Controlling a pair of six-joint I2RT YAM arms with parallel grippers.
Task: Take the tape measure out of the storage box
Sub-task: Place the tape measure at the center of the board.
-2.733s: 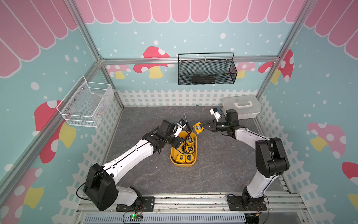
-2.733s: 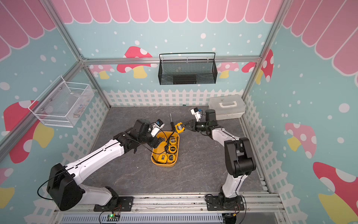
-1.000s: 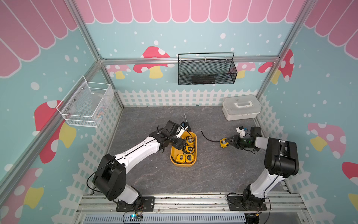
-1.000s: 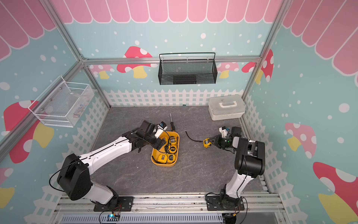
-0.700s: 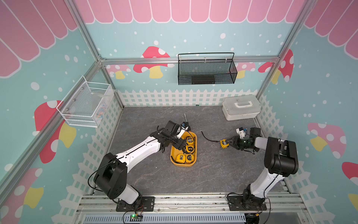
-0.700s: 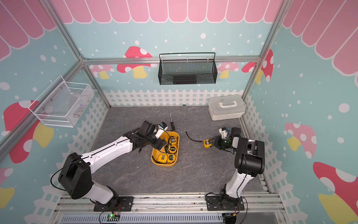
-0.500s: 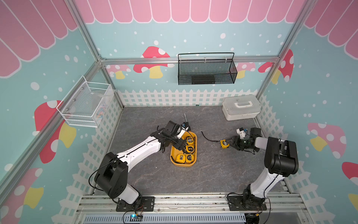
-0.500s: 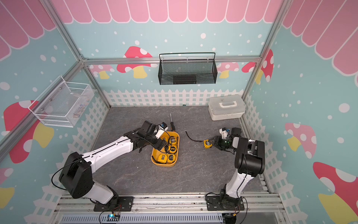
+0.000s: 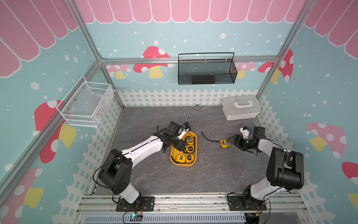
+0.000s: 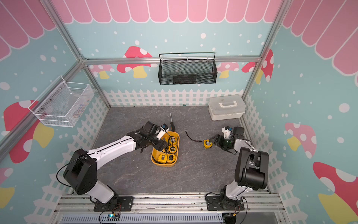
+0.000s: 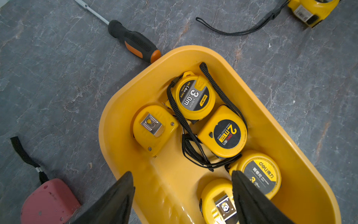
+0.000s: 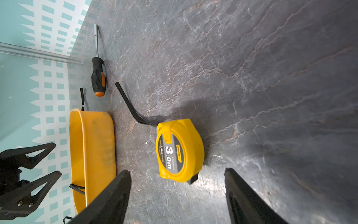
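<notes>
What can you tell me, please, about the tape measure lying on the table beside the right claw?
The tape measure is a rounded yellow plastic case with a dark grey face label printed 3.0m. It rests on the grey stone-look table, outside the storage box. Its black wrist strap trails away across the table. The right claw stands open at the case's near end, neither finger touching it.

Glossy, smooth yellow plastic storage box [image 11: 116, 128] on matt, stone-look gray tabletop [image 12: 251, 77]. The tape measure [image 12: 180, 151]: smooth yellow plastic case w/ woven black cloth strap [image 12: 127, 102]. The nut driver [image 12: 98, 77]: bright metal shaft, ribbed black-orange rubbery grip. Shiny metal belt clip [image 11: 152, 124] on second tape measure [image 11: 143, 140].
</notes>
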